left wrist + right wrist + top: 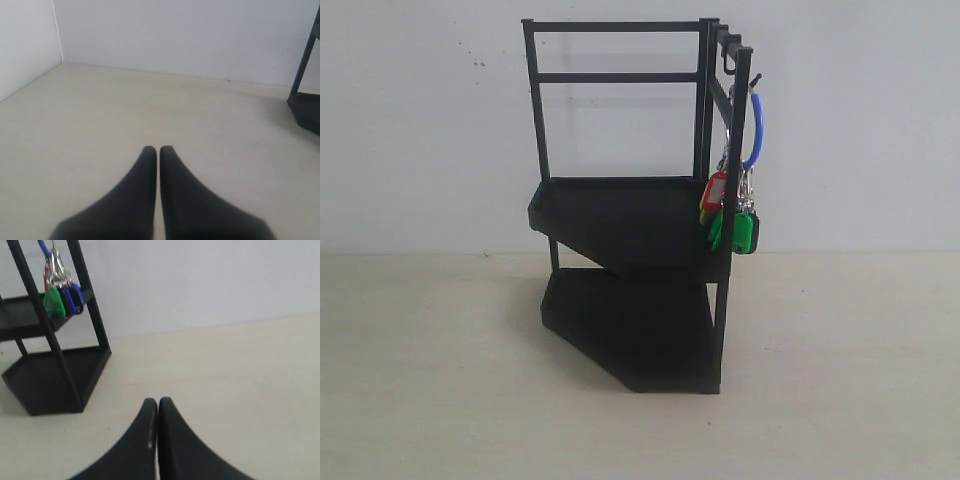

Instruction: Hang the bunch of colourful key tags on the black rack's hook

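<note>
You will find the key tag bunch (pixel 735 222) hanging off the black rack (pixel 610 215), on the right side of it in the exterior view. Its blue loop (pixel 759 125) is over the hook (pixel 753 82), the short prong that sticks out from the front upper post. The tags dangle beside that post at about the level of the upper shelf. Green and red tags face you there, and the right wrist view also shows a blue one. Nothing is holding the bunch, and it hangs clear of the table (pixel 440 380).

Your left gripper (pixel 158 150) has its two fingers pressed together with nothing between them. It points over bare tabletop, with only a corner of the rack at the edge of its camera's view. Your right gripper (pixel 158 402) is likewise closed and empty. It is high over the table, well apart from the rack, which stands off to one side ahead of it. Neither gripper appears in the exterior view
</note>
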Motion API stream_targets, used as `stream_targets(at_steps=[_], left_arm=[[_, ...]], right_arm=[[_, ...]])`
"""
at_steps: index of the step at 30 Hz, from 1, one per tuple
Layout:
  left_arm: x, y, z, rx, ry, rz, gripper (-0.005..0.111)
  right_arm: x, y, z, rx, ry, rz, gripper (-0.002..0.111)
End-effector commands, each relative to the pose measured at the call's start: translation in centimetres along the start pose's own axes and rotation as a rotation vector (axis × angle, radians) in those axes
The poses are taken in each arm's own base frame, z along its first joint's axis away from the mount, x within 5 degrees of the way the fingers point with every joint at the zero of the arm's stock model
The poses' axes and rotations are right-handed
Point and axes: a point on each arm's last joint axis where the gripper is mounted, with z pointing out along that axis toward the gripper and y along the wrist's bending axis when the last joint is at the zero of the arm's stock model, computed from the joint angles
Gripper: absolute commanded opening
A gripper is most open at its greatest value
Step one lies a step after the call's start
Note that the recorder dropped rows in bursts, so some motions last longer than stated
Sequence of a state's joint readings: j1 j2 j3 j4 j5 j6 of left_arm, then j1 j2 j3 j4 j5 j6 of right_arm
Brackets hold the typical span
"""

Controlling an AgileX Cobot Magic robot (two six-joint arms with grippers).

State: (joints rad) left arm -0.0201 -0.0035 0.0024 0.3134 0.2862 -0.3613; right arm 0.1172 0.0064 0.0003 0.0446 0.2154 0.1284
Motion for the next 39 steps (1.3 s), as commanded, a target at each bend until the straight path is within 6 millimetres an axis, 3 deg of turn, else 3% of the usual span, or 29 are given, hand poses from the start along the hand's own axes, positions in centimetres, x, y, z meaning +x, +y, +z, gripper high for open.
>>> stream_targets(at_steps=[1,39], left_arm=[[-0.12,-0.04,0.00,0.004,-0.005,0.001,0.004],[-0.10,-0.03,0.00,0.003,-0.003,0.001,0.004]], right_arm=[[1.26,-0.20,-0.14,0.021,0.136,-0.027,0.000],[1.42,-0.23,-0.16,0.022,0.155,-0.060,0.000]])
